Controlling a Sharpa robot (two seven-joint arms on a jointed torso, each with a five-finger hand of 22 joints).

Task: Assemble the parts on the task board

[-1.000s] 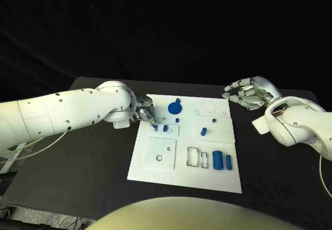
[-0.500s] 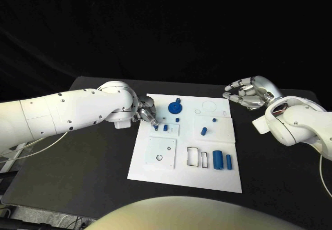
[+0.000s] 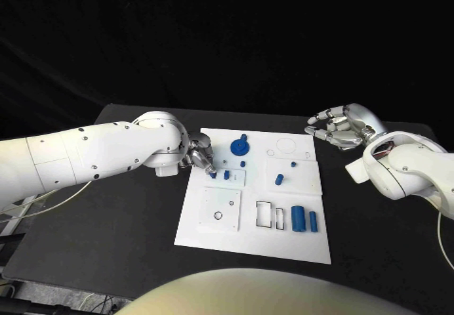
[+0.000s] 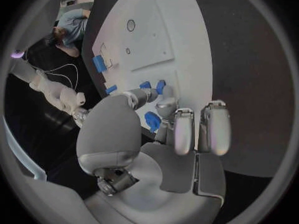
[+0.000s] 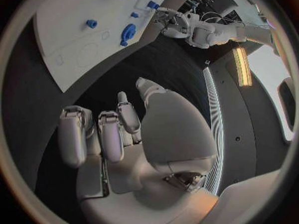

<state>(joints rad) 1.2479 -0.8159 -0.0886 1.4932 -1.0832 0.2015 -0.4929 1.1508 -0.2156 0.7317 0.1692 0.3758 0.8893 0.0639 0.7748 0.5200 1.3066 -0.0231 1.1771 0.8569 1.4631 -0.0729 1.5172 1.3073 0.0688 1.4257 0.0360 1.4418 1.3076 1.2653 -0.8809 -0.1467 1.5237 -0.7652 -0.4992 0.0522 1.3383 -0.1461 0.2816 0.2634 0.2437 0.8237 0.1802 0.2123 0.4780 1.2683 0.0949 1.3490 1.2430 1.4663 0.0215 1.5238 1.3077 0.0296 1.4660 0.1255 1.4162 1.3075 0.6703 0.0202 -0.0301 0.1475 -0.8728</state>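
Hands flank the task board (image 3: 213, 226).
Left hand (image 3: 201, 156) pinches a small blue peg (image 3: 212, 174); right hand (image 3: 338, 128), fingers curled empty, at two o'clock.

Task board (image 3: 254, 246) lies centred between both hands.

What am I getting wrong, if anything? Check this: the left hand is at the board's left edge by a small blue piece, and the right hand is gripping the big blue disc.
The right hand grips nothing: the head view shows it off the board's far right corner, fingers curled, apart from the big blue disc. The left hand is at the board's left edge by a small blue piece.
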